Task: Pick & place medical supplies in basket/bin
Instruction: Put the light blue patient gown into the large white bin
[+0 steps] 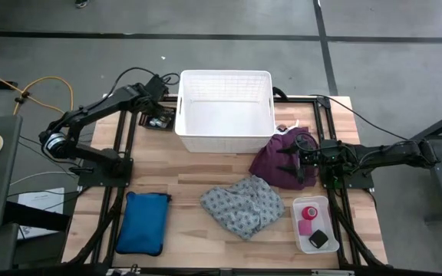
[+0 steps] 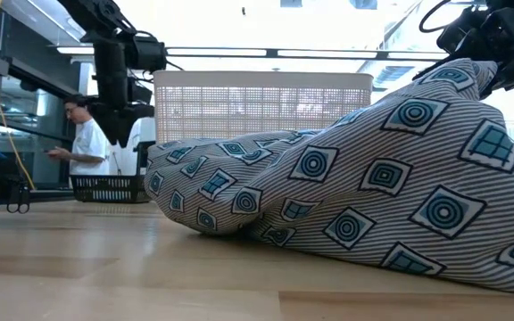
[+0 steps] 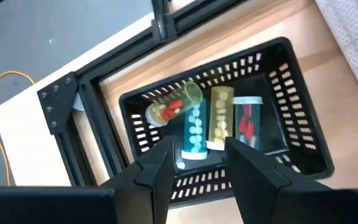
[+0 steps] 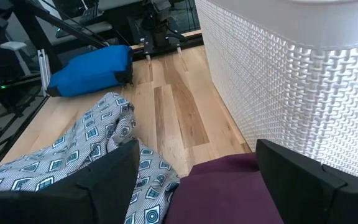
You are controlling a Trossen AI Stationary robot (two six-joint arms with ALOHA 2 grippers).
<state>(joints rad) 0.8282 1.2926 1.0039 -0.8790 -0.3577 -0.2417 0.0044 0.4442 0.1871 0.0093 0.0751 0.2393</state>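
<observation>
Medical supplies are seen spread over the light wooden table (image 1: 183,230): a crumpled purple cloth (image 1: 276,162) is found just beside the tall white woven plastic basket (image 1: 225,142), a rumpled grey patterned cloth (image 1: 244,205) is spread nearer the table's middle, and a pink tape roll (image 1: 308,213) and a small black block (image 1: 318,239) are held in a shallow clear tray (image 1: 301,236). The right gripper (image 1: 296,161) is poised over the purple cloth, fingers spread wide, nothing clasped. The left gripper (image 3: 194,163) is hung above a small black slotted crate (image 3: 291,93) of clear pill bottles (image 3: 219,118), jaws parted and empty. A flat blue pouch (image 1: 144,222) is left at the near left corner.
</observation>
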